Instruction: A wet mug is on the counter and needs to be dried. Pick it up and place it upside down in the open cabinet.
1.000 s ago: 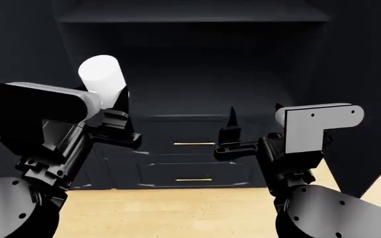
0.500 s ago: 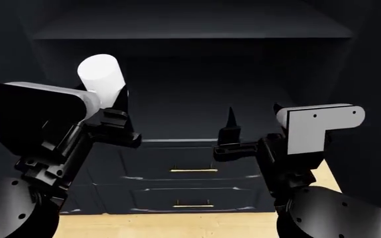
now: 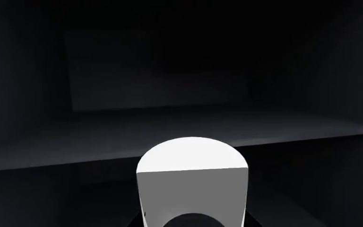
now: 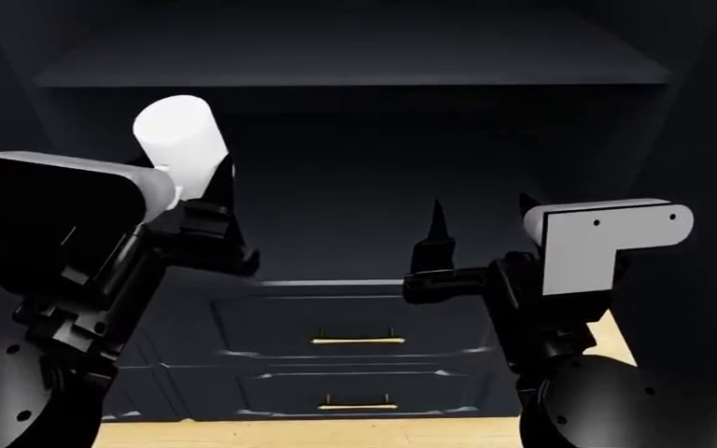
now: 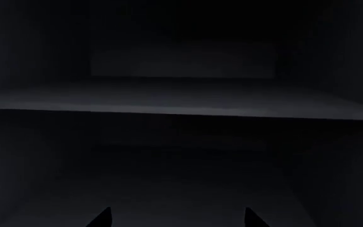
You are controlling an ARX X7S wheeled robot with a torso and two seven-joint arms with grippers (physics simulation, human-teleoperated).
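**Left gripper holds mug before the open cabinet**

Left gripper (image 4: 209, 201) is clamped on the mug (image 4: 180, 140), holding it up at the head view's left, in front of the cabinet (image 4: 358, 70). The mug is tilted, its flat white closed end pointing up and away from the robot, toward the cabinet's dark interior. In the left wrist view the mug (image 3: 192, 182) stands out from between the jaws, its closed end facing a shelf (image 3: 168, 137) that runs across behind it; the mug is clear of that shelf, not resting on anything.

Right gripper (image 4: 477, 219) hangs level with the left one and well apart from it, with its dark fingers spread wide and nothing between them. In the right wrist view its two fingertips (image 5: 99, 217) show at the edge, and ahead lies a long shelf (image 5: 181, 106) with a paler front edge and a dim back wall beyond.

Below the open compartment, the head view shows two dark panelled drawers (image 4: 356, 322) with pale bar handles, one above the other. A strip of light wooden floor (image 4: 309, 433) lies beneath them.
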